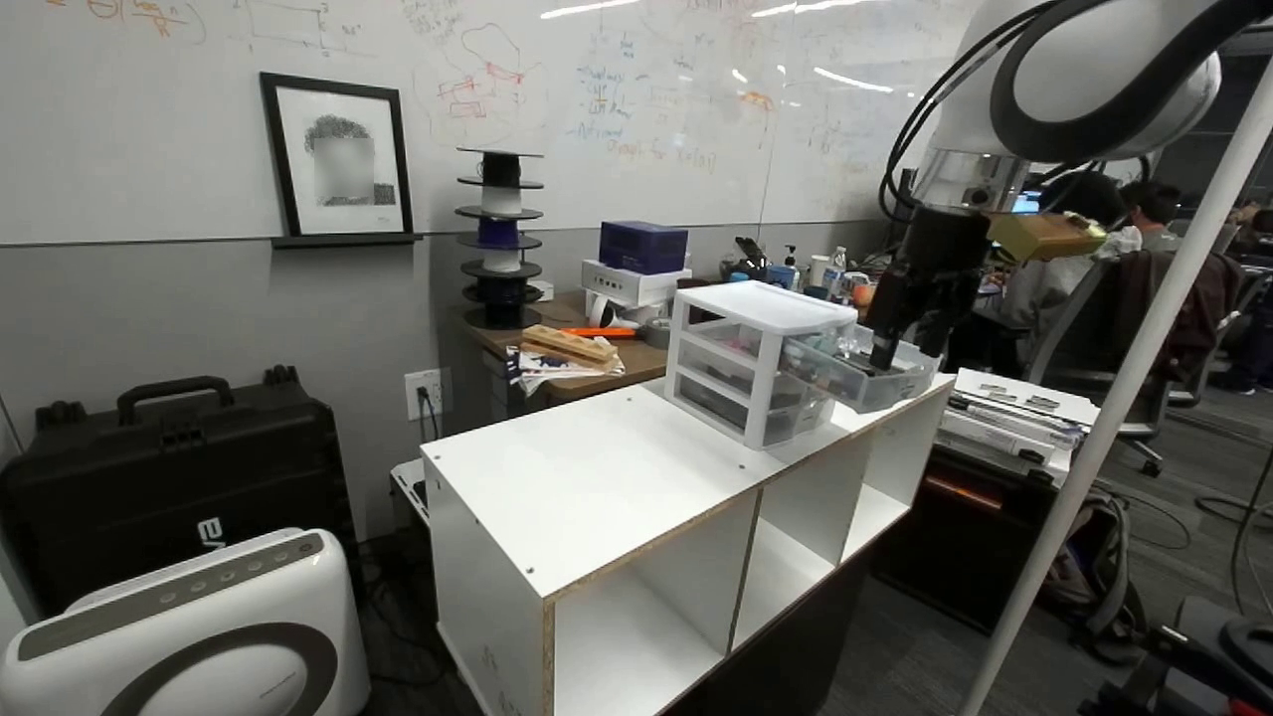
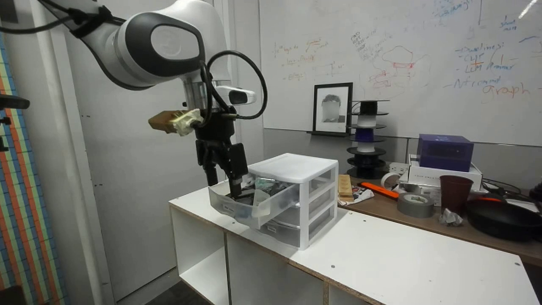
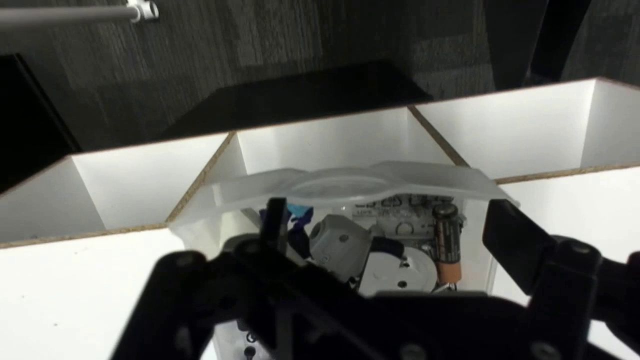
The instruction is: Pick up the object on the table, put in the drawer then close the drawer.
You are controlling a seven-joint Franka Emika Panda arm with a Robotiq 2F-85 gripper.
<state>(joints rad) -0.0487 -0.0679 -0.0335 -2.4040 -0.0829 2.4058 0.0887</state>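
In an exterior view, the gripper [image 1: 908, 350] is hanging at the pulled-out drawer [image 1: 880, 394]. In an exterior view, one finger [image 2: 235, 189] is pointing down inside. In the wrist view, the fingers are standing apart, released; among the drawer's items [image 3: 400, 272], the task's object cannot be told.

We see the drawer unit [image 1: 764, 383] on the bench [image 1: 597, 487], away from both front corners, its drawer [image 2: 232, 210] jutting past the front edge at the middle compartment [image 3: 325, 142], a battery [image 3: 446, 237] inside. Behind the back edge, a desk [image 2: 377, 210] bears spools [image 2: 365, 135], tape [image 2: 415, 206], a cup [image 2: 456, 195] and a pan [image 2: 504, 219], left to right in an exterior view.
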